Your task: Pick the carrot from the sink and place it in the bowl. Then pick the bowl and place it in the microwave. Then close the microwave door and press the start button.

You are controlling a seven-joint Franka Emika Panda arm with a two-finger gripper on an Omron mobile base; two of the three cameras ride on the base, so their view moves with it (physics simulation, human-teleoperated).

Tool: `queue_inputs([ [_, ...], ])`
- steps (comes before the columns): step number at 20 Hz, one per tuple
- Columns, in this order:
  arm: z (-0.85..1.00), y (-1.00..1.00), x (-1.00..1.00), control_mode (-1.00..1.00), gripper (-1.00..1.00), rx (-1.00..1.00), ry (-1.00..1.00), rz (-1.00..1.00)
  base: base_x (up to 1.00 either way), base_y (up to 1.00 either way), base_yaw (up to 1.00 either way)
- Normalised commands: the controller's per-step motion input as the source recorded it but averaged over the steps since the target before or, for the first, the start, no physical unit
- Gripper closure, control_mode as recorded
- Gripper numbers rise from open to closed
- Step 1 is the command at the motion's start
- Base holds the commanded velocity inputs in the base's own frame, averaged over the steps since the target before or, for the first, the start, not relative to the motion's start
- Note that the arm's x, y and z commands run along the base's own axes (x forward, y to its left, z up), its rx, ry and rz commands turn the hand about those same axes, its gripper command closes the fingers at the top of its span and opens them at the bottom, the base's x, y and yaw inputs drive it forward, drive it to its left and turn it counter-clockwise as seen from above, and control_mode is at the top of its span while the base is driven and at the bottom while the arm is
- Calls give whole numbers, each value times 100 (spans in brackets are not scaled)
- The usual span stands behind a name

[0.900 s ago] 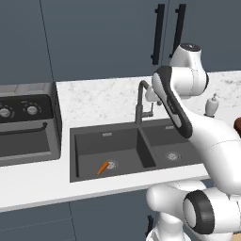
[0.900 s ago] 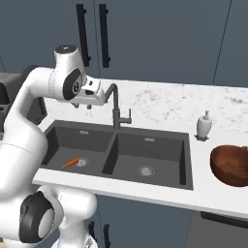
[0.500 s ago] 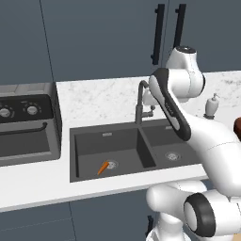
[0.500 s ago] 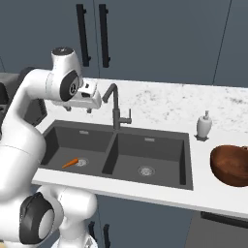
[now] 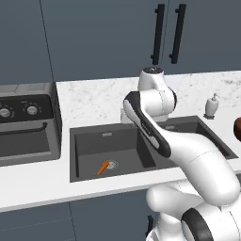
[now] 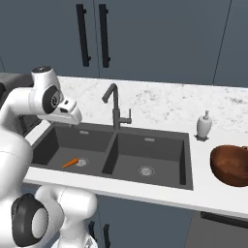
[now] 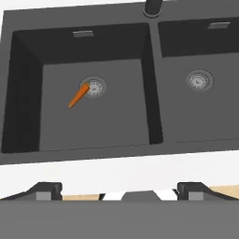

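Swung left and down since the earlier frame, the wrist is now held over the sink (image 5: pixel 141 155), and the gripper (image 7: pixel 119 189) is seen spread wide and empty at the hand view's bottom edge. Step one is judged in hand: the carrot (image 7: pixel 78 96) lies upper left of centre, thick end against the left basin's drain. A descent and alignment are called for. The bowl (image 6: pixel 231 164) is cut off at right.
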Motion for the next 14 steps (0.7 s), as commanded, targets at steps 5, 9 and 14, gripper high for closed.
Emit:
queue_inputs([
  [5,-57,46,0,-100,-100,-1,4,-14,0,0,0],
  [9,-38,42,1,-100,-100,0,10,-12,0,0,0],
  [14,-40,34,4,-100,-100,0,13,-9,0,0,0],
])
